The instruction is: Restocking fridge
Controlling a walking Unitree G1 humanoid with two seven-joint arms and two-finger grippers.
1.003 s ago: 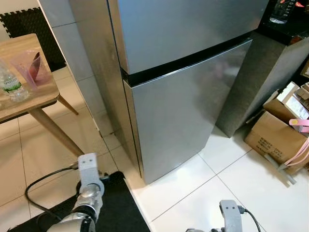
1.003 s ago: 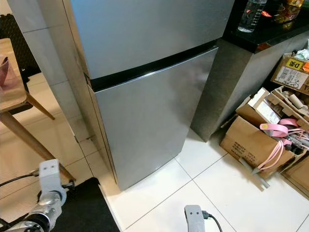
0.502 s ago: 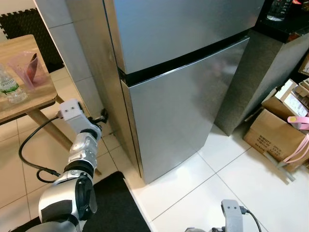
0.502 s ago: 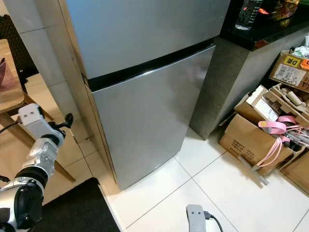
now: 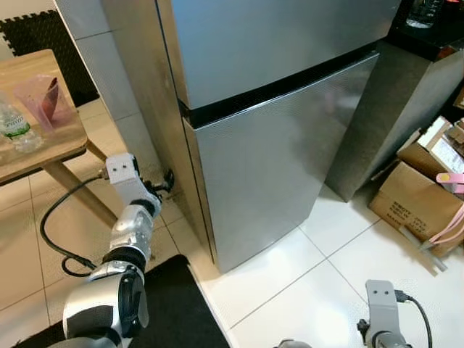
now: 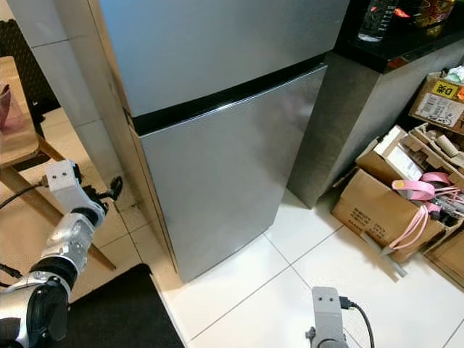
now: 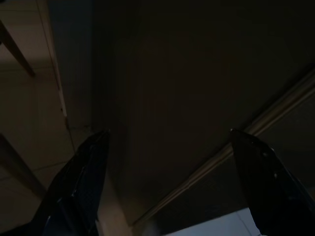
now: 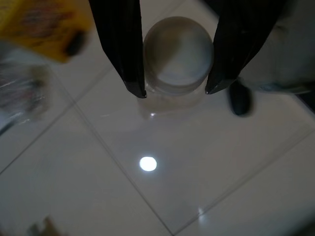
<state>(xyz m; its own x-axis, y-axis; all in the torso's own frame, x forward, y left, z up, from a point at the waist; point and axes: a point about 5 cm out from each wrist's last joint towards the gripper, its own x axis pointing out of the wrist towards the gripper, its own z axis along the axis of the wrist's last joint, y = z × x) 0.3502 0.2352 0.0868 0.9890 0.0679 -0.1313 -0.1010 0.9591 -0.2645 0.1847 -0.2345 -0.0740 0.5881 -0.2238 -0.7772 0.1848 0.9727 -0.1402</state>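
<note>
Fridge [image 5: 275,109], two closed doors

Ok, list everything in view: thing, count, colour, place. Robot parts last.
Fridge: one, silver, two doors shut, straight ahead.
Wooden table: one, tan, to the left.
Water bottle: one, clear, on the table.
Pink container: one, on the table.
Cardboard boxes: several, brown, floor at right.
Black mat: one, floor near the robot.
Clear jar: one, between the right fingers.
Left gripper: black fingers spread, beside the fridge's left edge.
Right gripper: low at right, around the jar.
</note>
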